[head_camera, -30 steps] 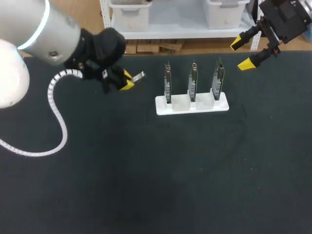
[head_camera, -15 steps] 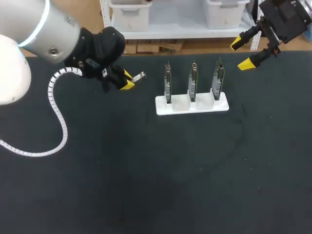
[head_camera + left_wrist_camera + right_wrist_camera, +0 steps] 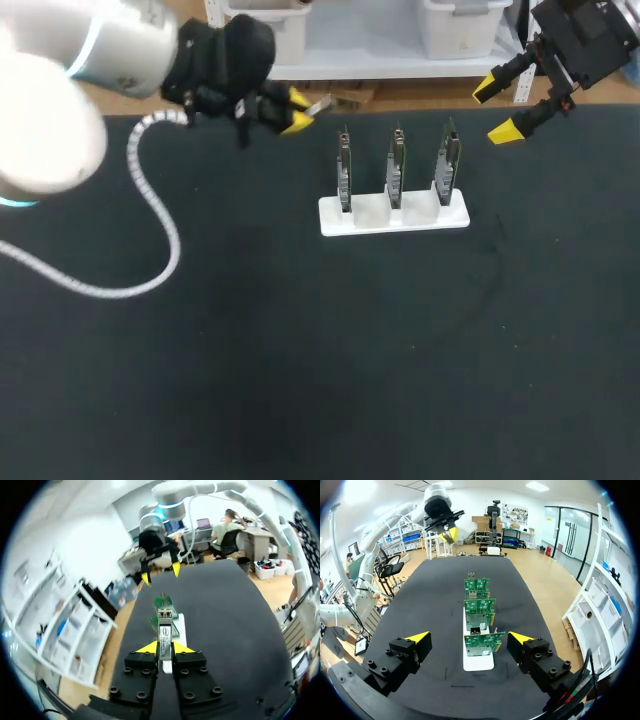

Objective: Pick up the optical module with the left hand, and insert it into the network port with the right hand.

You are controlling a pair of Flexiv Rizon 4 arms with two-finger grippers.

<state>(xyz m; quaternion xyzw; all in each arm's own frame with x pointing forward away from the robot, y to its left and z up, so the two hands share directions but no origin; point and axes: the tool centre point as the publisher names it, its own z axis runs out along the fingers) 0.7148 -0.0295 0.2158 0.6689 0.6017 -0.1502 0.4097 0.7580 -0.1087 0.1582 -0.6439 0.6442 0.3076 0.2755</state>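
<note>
Optical module (image 3: 164, 630) is sitting clamped between the left gripper (image 3: 165, 649) fingers, nose sticking out ahead toward the board rack (image 3: 395, 215), presumably presenting it for handover, while the right gripper (image 3: 495, 110) is hanging wide open and empty just beyond that rack.

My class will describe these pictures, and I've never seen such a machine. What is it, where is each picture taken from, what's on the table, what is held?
It is a robot with two arms at a black table. One picture looks down from above; the two round ones come from cameras on each wrist. On the table is a white stand holding three upright circuit boards. The left arm grips a small metal module in its yellow-tipped jaws, apart from the boards. The right arm holds nothing; its jaws are open.
</note>
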